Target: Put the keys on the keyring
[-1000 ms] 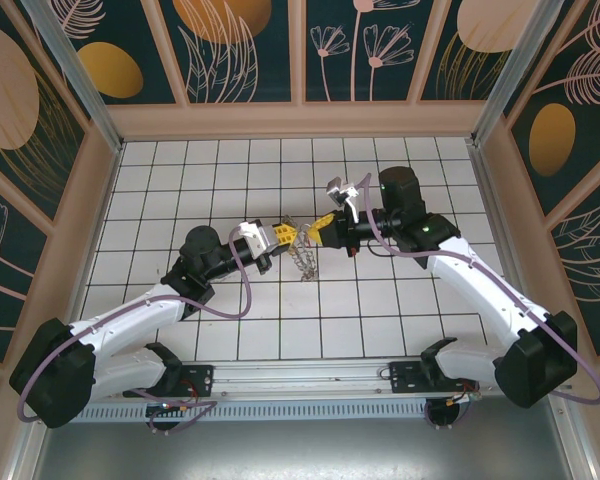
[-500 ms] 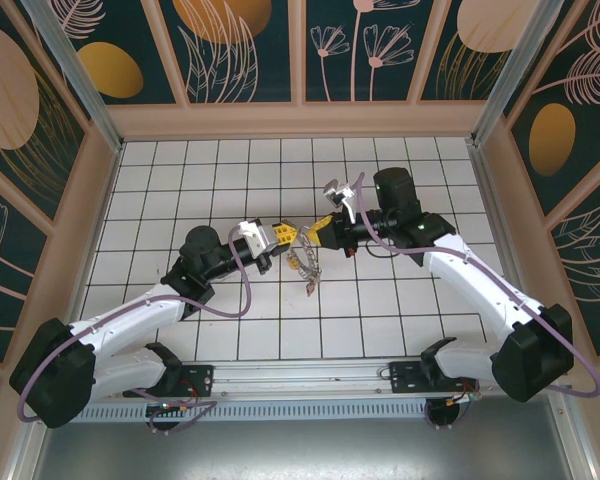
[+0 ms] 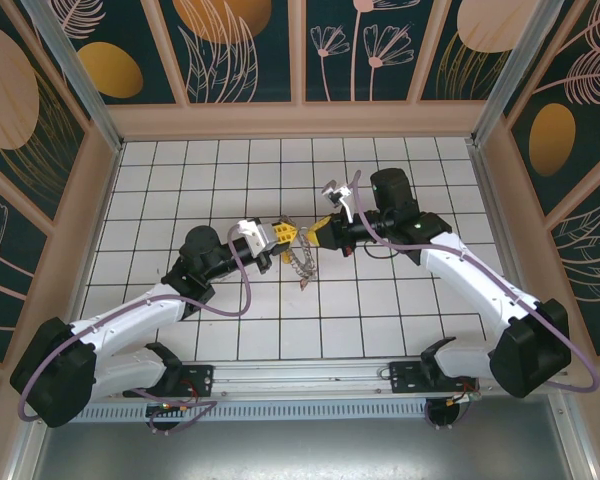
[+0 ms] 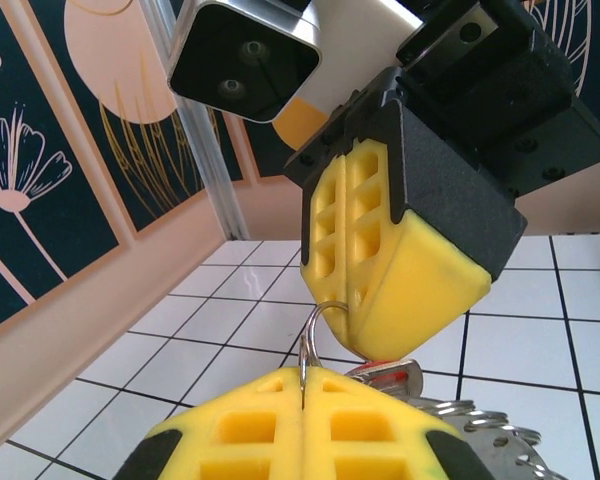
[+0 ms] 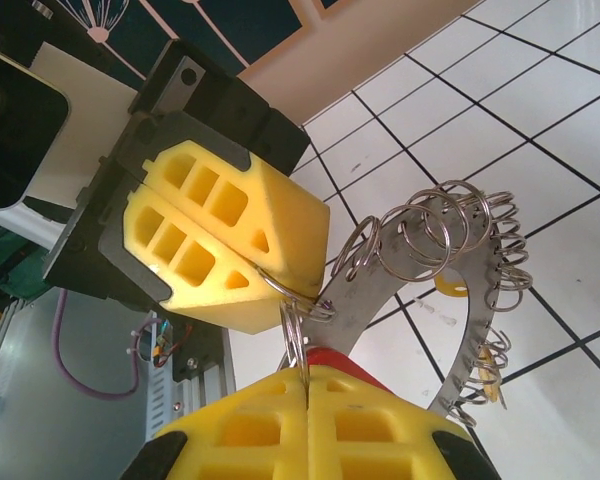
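Keyring (image 3: 300,262) hangs over the middle of the worktop (image 3: 180,180), just under both tools. Left tool (image 3: 285,237) is squeezed on one thin loop (image 4: 305,340); right tool (image 3: 317,232) pinches a thin loop too. It looks light, hard, slippery and swingy, so hold the flat grey band (image 5: 365,300).

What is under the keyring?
White floor tiles. The keyring hangs above them, pinched by the shut left gripper and right gripper. In the top view, the ring covers the patch of floor straight below it.
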